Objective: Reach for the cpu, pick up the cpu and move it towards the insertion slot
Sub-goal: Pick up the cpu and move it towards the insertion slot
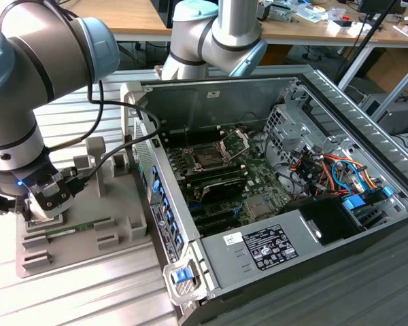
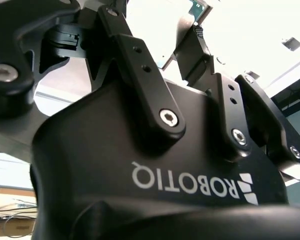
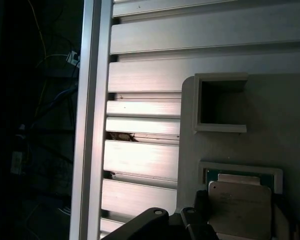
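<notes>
Exterior view's left: grey arm (image 1: pixel 27 81) bent down, hand (image 1: pixel 46 202) low over a grey moulded fixture tray (image 1: pixel 115 224) on the ribbed aluminium bench (image 1: pixel 88 299).

Tray pockets:
- First wrist view: a square, raised-rim pocket (image 3: pixel 222 102) holds nothing.
- The next rimmed pocket holds the cpu (image 3: pixel 240 202). It lies flat, a silvery matte lid with a thin green edge at one side. The hand's black parts are right at it.
- Cannot tell whether the hand is apart or clamped on the cpu.
- Exterior view: a long green memory stick (image 1: pixel 78 229) lies in a narrow groove just beside the hand.

A black cable (image 1: pixel 109 146) loops from the wrist over the tray.

Middle: open computer case (image 1: pixel 340 251), grey sheet metal. Its near wall with blue tabs stands between the tray and the board. Inside is a green motherboard (image 1: pixel 258 183).

The insertion slot (image 1: pixel 208 157) is a dark square in a shiny frame with its bracket tilted up. It is well apart from the cpu.

Exterior view's right: orange, red and blue wires (image 1: pixel 326 166) are bundled above a black box (image 1: pixel 326 217).
</notes>
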`<state>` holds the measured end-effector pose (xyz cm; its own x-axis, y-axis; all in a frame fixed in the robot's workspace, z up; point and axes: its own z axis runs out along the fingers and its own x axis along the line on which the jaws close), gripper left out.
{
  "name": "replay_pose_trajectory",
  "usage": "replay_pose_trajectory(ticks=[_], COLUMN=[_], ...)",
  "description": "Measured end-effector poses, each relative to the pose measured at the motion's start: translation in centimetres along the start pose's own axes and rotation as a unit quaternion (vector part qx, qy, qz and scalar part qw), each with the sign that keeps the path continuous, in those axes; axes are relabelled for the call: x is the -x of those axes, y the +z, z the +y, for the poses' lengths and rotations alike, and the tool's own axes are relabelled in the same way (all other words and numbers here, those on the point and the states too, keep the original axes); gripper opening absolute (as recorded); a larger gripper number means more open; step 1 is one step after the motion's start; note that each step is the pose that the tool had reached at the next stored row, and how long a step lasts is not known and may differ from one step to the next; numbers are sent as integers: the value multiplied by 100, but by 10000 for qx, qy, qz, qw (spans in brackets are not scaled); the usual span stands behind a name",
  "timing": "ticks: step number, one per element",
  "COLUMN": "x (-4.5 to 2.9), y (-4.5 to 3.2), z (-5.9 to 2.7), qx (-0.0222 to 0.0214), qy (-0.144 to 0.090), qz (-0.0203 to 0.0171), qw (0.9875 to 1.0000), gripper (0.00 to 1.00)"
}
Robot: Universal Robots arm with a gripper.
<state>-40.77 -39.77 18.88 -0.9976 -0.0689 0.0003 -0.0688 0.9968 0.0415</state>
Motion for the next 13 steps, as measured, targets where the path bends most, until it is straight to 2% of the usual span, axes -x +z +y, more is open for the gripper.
replay_pose_trajectory(ticks=[13], x=[0], y=[-41], z=[1], qx=[0], qy=[0], qz=[0], qw=[10000], gripper=[55])
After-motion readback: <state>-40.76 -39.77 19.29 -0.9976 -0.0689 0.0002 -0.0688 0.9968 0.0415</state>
